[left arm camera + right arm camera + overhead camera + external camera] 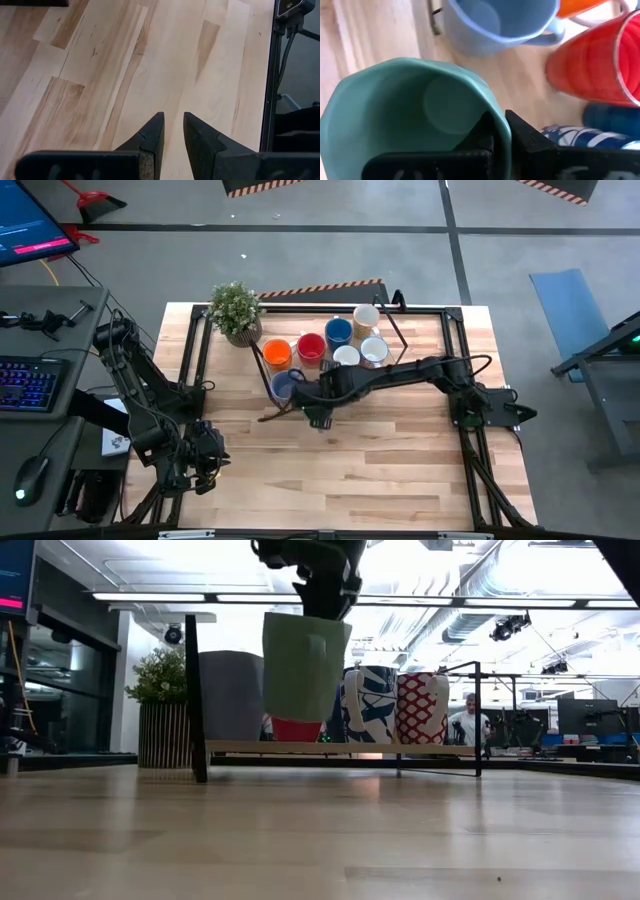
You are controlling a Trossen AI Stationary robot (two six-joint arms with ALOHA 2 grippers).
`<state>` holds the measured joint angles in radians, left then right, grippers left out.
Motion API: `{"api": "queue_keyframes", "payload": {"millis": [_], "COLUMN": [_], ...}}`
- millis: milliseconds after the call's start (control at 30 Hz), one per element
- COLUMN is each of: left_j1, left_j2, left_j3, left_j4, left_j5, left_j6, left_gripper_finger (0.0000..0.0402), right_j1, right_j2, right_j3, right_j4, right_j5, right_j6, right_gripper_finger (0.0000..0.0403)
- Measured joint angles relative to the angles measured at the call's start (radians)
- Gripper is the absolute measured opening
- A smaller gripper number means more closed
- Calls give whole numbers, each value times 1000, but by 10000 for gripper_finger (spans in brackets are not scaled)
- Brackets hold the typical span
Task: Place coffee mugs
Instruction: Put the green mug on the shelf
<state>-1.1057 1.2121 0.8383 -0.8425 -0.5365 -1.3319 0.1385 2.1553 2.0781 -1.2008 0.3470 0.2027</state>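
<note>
the right gripper (500, 131) is pinching the rim of the green mug (415, 110), one finger inside the wall and one outside, which is why the mug is hanging upright and clear of the table (320, 840) in the low view. it is being carried just in front of the mug cluster, so the judgement is that it is heading for a free spot beside the others. directly beyond the gripper is sitting the grey-blue mug (495, 22); off to its side are standing the red mug (592, 65) and the orange mug (277, 353), with the bright blue mug (338, 332), two white mugs (347, 356) and the cream mug (366, 315) farther along. the potted plant (236, 310) is standing at the cluster's far end.

the left gripper (171, 131) is waiting well away at the table's near edge, fingers slightly spread, holding nothing.

from above, the arm is covering the green mug almost wholly; its handle is showing in the low view, and the orange mug is cut off in the right wrist view.
</note>
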Motion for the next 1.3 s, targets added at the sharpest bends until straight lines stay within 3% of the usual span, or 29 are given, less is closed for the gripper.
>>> {"api": "queue_keyframes", "payload": {"millis": [400,1033,1300], "left_j1": [0,0,0], "left_j2": [0,0,0], "left_j3": [0,0,0], "left_j4": [0,2,3], "left_j5": [0,-13,-21], "left_j6": [0,-1,-2], "left_gripper_finger": [60,60,60], "right_j1": [-100,-173,-203], "right_j2": [-1,43,46], "right_j3": [0,0,0], "right_j4": [8,45,58], "right_j5": [18,-49,-60], "right_j6": [-78,-133,-125], "right_gripper_finger": [0,1,41]}}
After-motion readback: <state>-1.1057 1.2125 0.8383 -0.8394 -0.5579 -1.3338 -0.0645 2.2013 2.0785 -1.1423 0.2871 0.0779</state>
